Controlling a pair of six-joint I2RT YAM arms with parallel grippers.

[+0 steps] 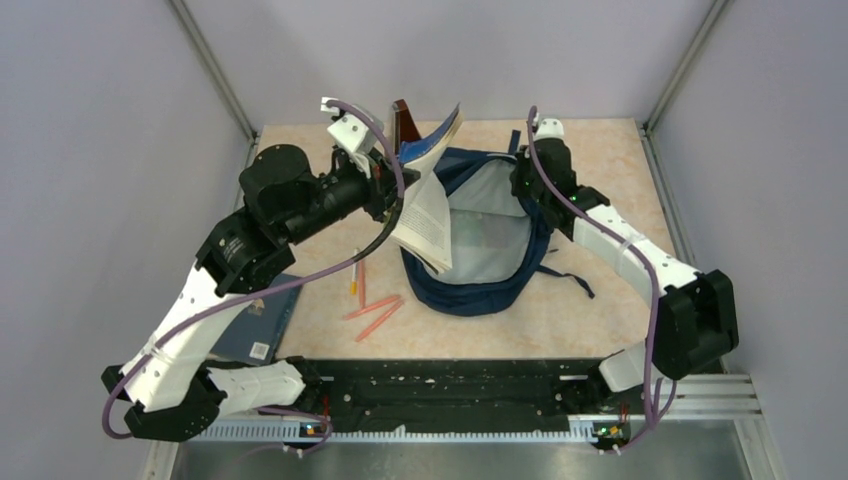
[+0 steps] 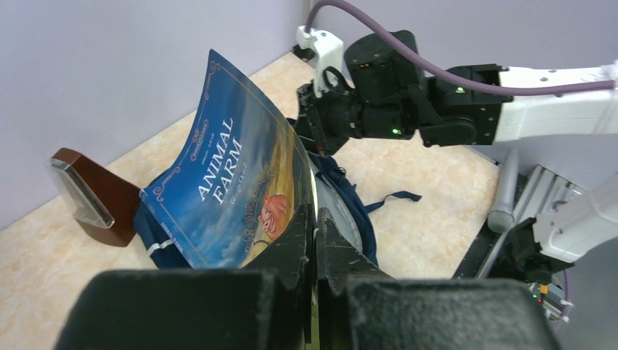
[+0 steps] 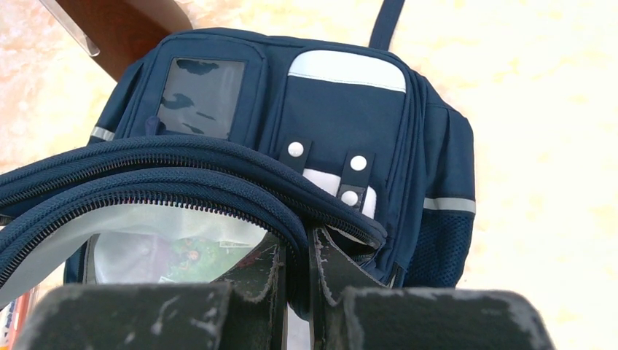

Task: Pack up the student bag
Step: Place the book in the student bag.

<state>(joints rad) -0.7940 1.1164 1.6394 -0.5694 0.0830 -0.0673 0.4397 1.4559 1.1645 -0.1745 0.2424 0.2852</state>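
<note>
The navy student bag (image 1: 470,285) lies in the middle of the table, its mouth open and its grey lining showing. My right gripper (image 1: 522,186) is shut on the bag's zipped rim (image 3: 218,193) at the far right side and holds the opening up; its jaws (image 3: 295,251) pinch the fabric. My left gripper (image 1: 392,192) is shut on an open paperback, "Animal Farm" (image 2: 226,175). It holds the book (image 1: 428,205) above the bag's left edge with the pages hanging down. The left jaws (image 2: 315,227) clamp the book's edge.
A brown wooden stand (image 1: 403,118) is behind the bag, also in the left wrist view (image 2: 98,195). Orange and pink pens (image 1: 372,312) lie left of the bag. A dark blue book (image 1: 255,322) lies under my left arm. Something with a green cover (image 3: 186,257) sits inside the bag.
</note>
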